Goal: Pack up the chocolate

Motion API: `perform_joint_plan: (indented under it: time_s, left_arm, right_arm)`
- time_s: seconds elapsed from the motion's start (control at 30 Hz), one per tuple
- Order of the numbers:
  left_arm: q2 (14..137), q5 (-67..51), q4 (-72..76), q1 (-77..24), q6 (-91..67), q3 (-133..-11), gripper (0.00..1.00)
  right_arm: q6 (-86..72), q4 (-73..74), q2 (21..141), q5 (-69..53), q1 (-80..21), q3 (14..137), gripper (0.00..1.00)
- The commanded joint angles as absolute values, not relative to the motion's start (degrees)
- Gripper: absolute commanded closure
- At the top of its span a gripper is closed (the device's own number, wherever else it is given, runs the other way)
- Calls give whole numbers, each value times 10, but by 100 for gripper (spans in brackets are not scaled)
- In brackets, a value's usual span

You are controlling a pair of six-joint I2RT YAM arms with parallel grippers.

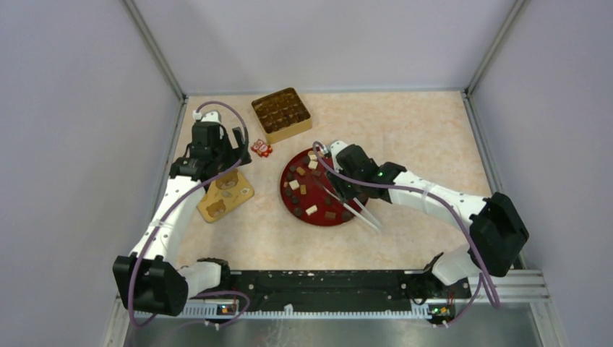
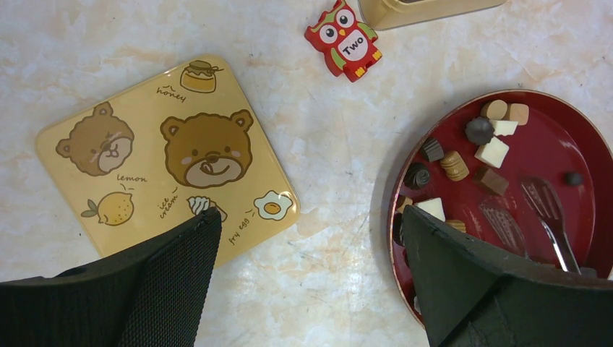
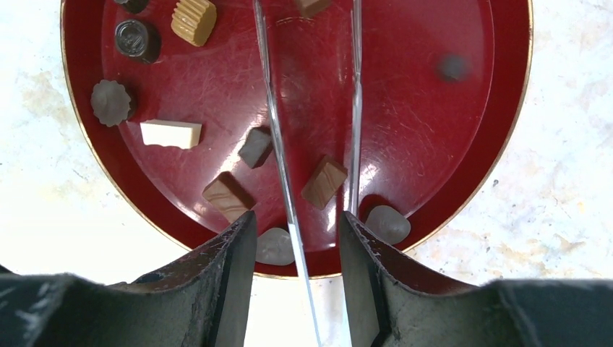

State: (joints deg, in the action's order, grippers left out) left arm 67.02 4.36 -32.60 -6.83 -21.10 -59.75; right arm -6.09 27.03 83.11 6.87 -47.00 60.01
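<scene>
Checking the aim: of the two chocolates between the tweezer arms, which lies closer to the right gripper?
The brown streaked block, just ahead of the right gripper between the tweezers arms. The other chocolate sits far off, cut by the view's top edge.

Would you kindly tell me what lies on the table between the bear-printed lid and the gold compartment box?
A small red owl item lies there, near the box; the left wrist view shows it best, the top view too.

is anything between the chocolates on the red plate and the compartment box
Nothing visible. Bare table separates the chocolates on the red plate from the box; the red owl piece sits left of that path.
</scene>
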Motion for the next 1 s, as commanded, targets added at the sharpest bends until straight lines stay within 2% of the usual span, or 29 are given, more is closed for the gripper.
perform_joint_plan:
  time_s: [0.0,0.27,0.5,0.97]
  left_arm:
    - [666,50,-309,-68,-215,-600,1]
    - [664,51,-311,-68,-215,-596,1]
    - [663,44,-307,-68,-218,-590,1]
    - [664,39,-306,-68,-220,-586,1]
  right_arm:
    - [-55,241,838,61,-480,613,56]
    - [-71,234,825,117,-479,584,54]
    - [-89,234,823,109,-455,537,56]
    - [-100,208,870,114,-448,523,69]
